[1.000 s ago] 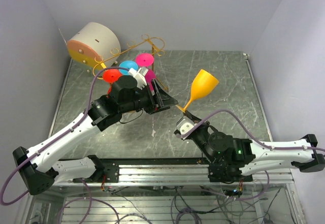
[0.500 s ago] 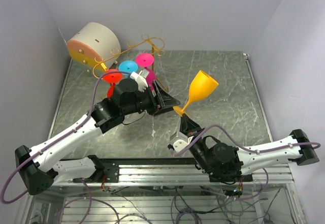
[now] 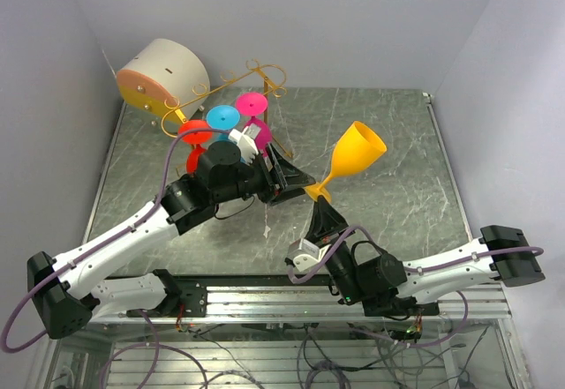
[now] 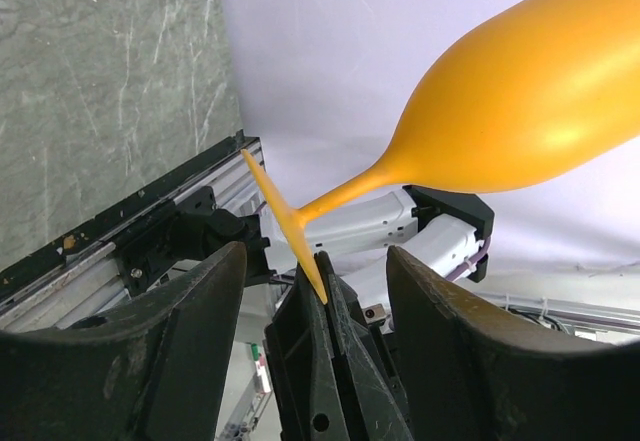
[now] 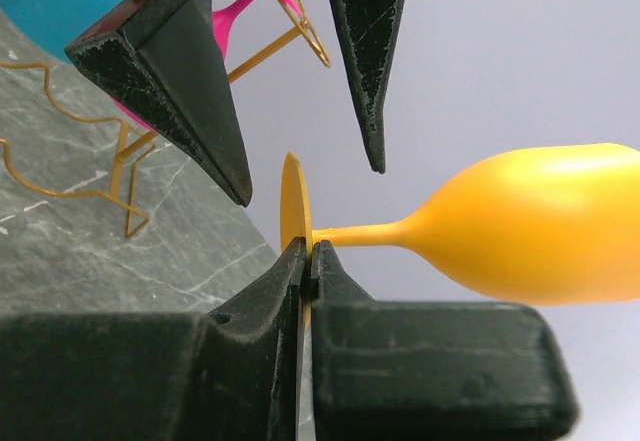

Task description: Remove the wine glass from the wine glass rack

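A yellow wine glass (image 3: 357, 151) hangs tilted in the air over the middle of the table, well apart from the gold wire wine glass rack (image 3: 257, 76) at the back left. My right gripper (image 3: 319, 205) is shut on the edge of its round foot (image 5: 293, 209), with the bowl (image 5: 545, 223) pointing away. My left gripper (image 3: 297, 177) is open just left of the foot. In the left wrist view its fingers (image 4: 190, 331) stand either side of the foot and the right gripper's tips without touching them.
Red (image 3: 194, 130), blue (image 3: 221, 116) and pink (image 3: 252, 104) glasses hang on the rack behind the left wrist. A cream drum with an orange face (image 3: 163, 76) lies in the back left corner. Grey walls close in on the marbled table (image 3: 397, 186).
The right arm's elbow has swung left while the glass stayed held, drifting slightly right. The left gripper stayed open and barely moved.
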